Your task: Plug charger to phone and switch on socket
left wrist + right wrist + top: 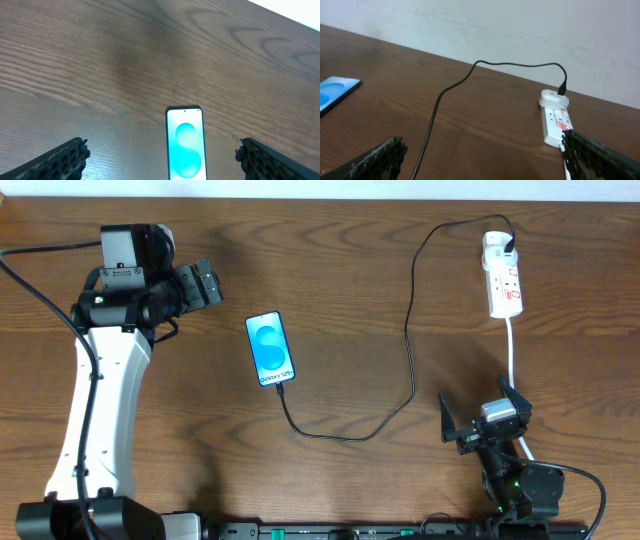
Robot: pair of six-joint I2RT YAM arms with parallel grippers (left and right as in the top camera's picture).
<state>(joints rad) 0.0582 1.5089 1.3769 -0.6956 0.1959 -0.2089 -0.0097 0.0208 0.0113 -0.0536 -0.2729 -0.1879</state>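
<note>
Charger plugged into socket, touching phone.

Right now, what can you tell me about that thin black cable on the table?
The charger is a long, thin black cable, rubbery-looking, lying slack on the wooden table. One end is plugged into the far end of the white socket strip; from there it arcs left, runs down and curves back to the lower edge of the phone. Whether it is seated there I cannot tell. Nothing else touches it.
</note>
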